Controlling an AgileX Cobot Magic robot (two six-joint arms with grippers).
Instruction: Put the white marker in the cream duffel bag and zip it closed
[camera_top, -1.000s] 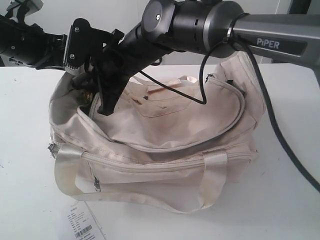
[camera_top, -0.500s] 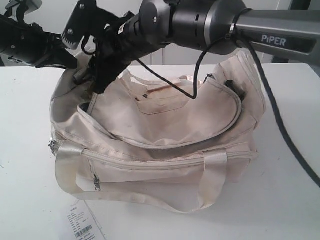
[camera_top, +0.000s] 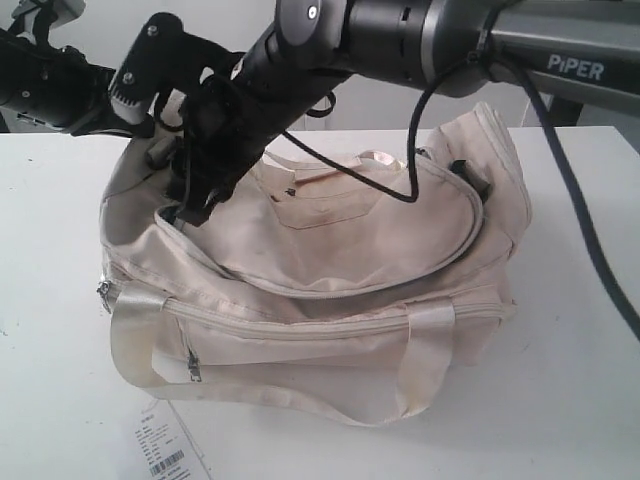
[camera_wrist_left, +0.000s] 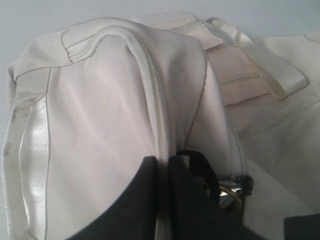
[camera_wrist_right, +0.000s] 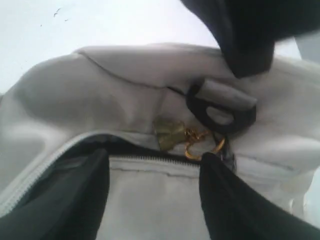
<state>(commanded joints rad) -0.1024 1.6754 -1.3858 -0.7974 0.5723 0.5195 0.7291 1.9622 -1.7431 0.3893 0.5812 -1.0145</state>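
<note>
Cream fabric duffel bag (camera_top: 330, 270) lying nine-to-three o'clock, left pincer (camera_wrist_left: 162, 165) clenching its seam, right pincer (camera_wrist_right: 154, 160) released, gold clasp (camera_wrist_right: 170, 134) shown only by wrist views

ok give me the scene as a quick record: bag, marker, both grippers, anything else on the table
cream duffel bag: lying on the white table, strap handles loose
top zipper: open at the end under the right gripper
white marker: not visible in any view
left gripper: jaws shut on the bag's edge piping
right gripper: jaws open above the opening, holding nothing
paper tag: flat on the table beside the bag
</note>
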